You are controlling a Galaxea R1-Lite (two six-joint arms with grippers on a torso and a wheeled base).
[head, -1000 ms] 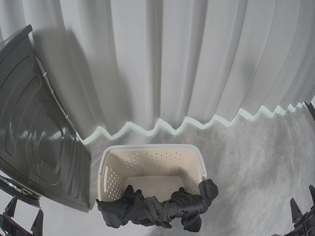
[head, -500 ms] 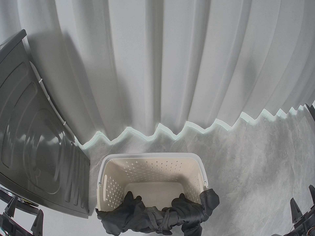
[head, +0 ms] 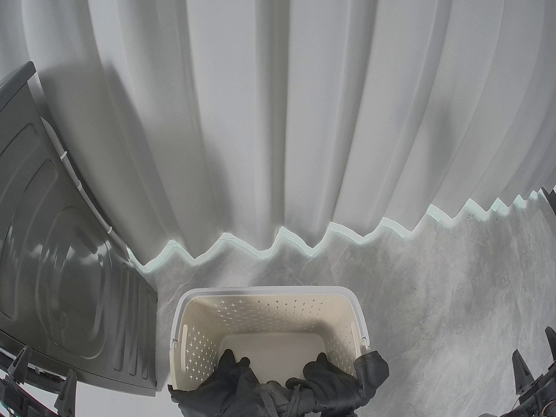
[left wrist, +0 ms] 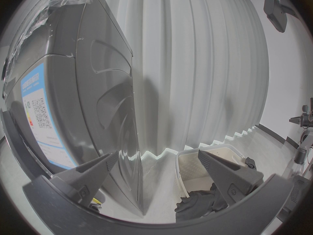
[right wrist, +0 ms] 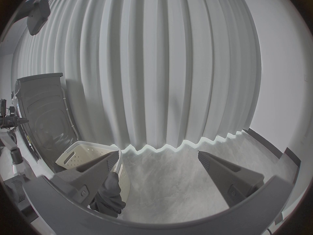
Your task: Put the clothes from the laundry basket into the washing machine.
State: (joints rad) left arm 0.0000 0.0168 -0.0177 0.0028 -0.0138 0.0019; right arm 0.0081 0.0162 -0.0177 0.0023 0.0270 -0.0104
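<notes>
the opening step, i judge: dark clothes point(head: 272, 392) hang over the near rim of the laundry basket point(head: 266, 290), on the floor point(head: 452, 296) beside the washing machine point(head: 58, 296). left end effector point(left wrist: 158, 153) and right end effector point(right wrist: 158, 154) both gape wide, empty. next, one must drop onto the bundle and pinch.

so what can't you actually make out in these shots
- Head view: the dark clothes draped over the near rim of the laundry basket are cut off by the bottom edge, so the number of pieces is unclear.
- Head view: the washing machine shows its side only; its door and drum are hidden.
- Left wrist view: a finger of the left gripper covers part of the clothes.
</notes>
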